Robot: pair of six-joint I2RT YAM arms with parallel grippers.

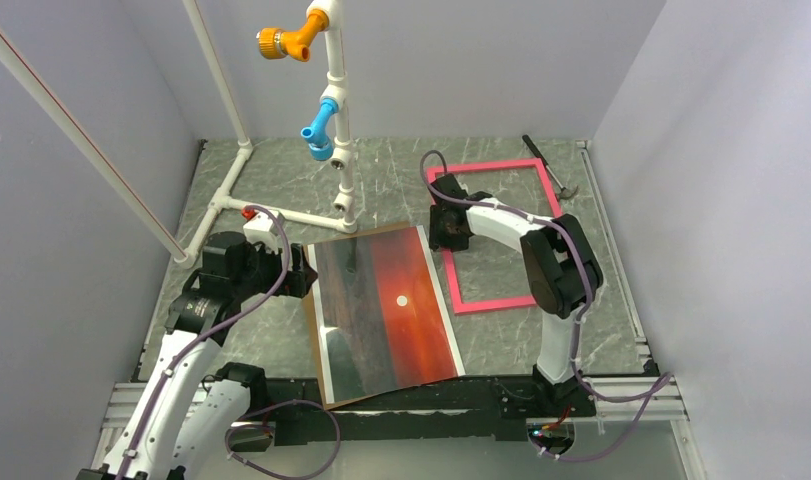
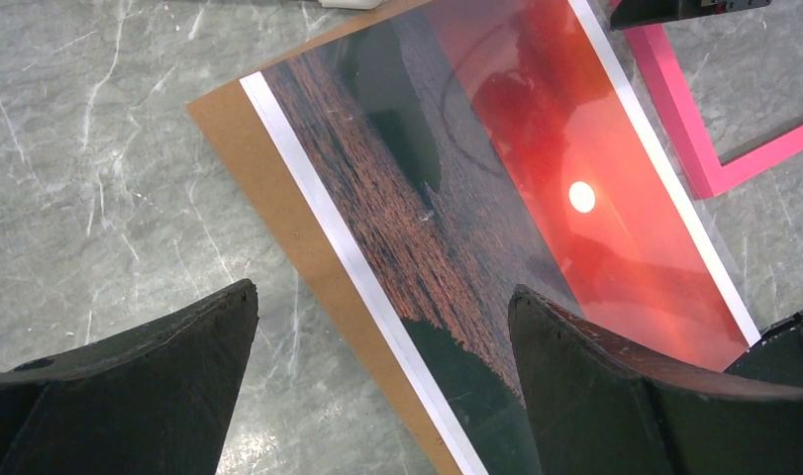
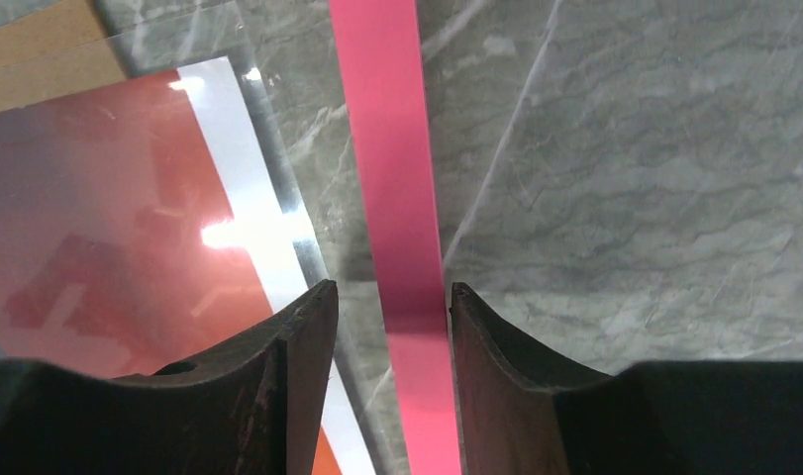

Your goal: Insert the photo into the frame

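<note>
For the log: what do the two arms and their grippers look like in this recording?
Both the left arm and right arm have white shells with bulky black joint housings. A grey-purple cable loops loosely along each. The left gripper and right gripper carry matte black wedge-shaped fingers tapering to blunt tips; the left pair's edges look worn brownish.

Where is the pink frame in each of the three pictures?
Top external: the frame lies right of centre.
Left wrist: its corner at top right.
Right wrist: one rail down the middle.
Shared landmark: the photo, just left of it in every view.
</note>
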